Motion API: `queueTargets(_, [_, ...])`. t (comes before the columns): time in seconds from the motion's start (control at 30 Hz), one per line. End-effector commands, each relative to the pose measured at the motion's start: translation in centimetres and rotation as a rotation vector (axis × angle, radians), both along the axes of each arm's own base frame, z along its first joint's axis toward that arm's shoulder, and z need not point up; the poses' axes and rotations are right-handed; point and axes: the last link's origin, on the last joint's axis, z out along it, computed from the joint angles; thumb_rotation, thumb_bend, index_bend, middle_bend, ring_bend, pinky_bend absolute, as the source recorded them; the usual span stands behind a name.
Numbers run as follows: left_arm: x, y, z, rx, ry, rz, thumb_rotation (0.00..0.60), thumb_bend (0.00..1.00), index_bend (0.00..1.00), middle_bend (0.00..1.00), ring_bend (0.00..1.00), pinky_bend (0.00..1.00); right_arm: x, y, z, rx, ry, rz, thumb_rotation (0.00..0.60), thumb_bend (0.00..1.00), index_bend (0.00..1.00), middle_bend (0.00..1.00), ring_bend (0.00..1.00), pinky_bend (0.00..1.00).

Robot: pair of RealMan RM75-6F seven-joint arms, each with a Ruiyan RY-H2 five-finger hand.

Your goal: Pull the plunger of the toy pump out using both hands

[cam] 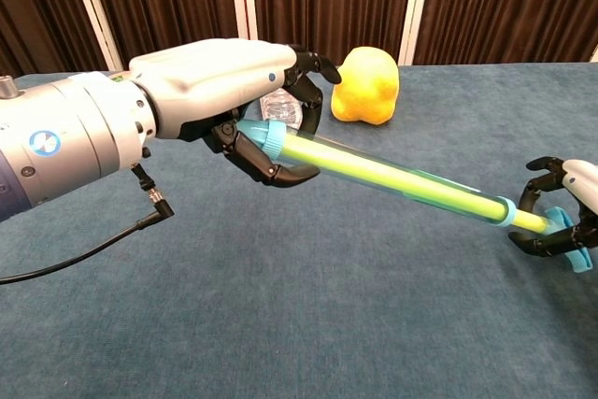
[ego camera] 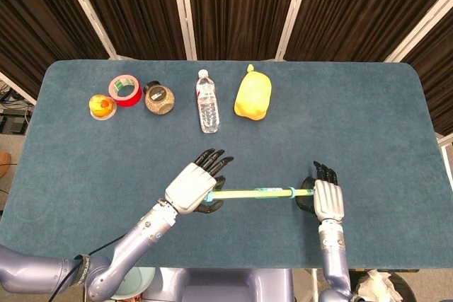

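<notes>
Holding the toy pump (cam: 392, 178) above the table (ego camera: 368, 118) | left hand (cam: 234, 91) grips the blue tube end so it cannot slide | right hand (cam: 561, 221) hooks the plunger handle (cam: 565, 231) to pull | yellow rod (cam: 528, 220) peeks out a little

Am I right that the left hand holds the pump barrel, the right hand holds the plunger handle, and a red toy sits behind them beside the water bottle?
Not quite: the toy is yellow, not red, as the head view shows. The rest holds: the left hand grips the pump barrel, the right hand holds the plunger handle, and the toy sits beside the water bottle.
</notes>
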Motion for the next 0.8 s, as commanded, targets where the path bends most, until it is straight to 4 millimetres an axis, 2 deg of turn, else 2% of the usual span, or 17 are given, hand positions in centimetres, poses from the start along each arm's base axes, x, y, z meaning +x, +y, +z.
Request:
queueTargets(0.03, [-0.1, 0.0, 0.1, 0.002, 0.001, 0.001, 0.600, 0.36, 0.60, 0.09, 0.00, 0.09, -0.2, -0.1, 0.3, -0.005, 0.001, -0.006, 0.600, 0.53, 0.61, 0.12, 0.04, 0.03])
queueTargets(0.33, [-0.6, 0.4, 0.6, 0.018, 0.004, 0.008, 0.600, 0.36, 0.61, 0.09, 0.00, 0.09, -1.0, -0.9, 2.0, -0.050, 0.032, -0.007, 0.600, 0.54, 0.74, 0.20, 0.07, 0.03])
queueTargets(0.53, [-0.7, 0.5, 1.4, 0.028, -0.005, 0.001, 0.600, 0.36, 0.61, 0.09, 0.00, 0.09, -2.2, -1.2, 3.2, -0.070, 0.051, -0.023, 0.600, 0.54, 0.76, 0.21, 0.08, 0.03])
queueTargets(0.8, [-1.4, 0.6, 2.5, 0.039, -0.019, 0.010, 0.600, 0.36, 0.61, 0.09, 0.00, 0.09, -2.8, -1.3, 4.2, -0.088, 0.062, -0.036, 0.600, 0.54, 0.77, 0.21, 0.09, 0.03])
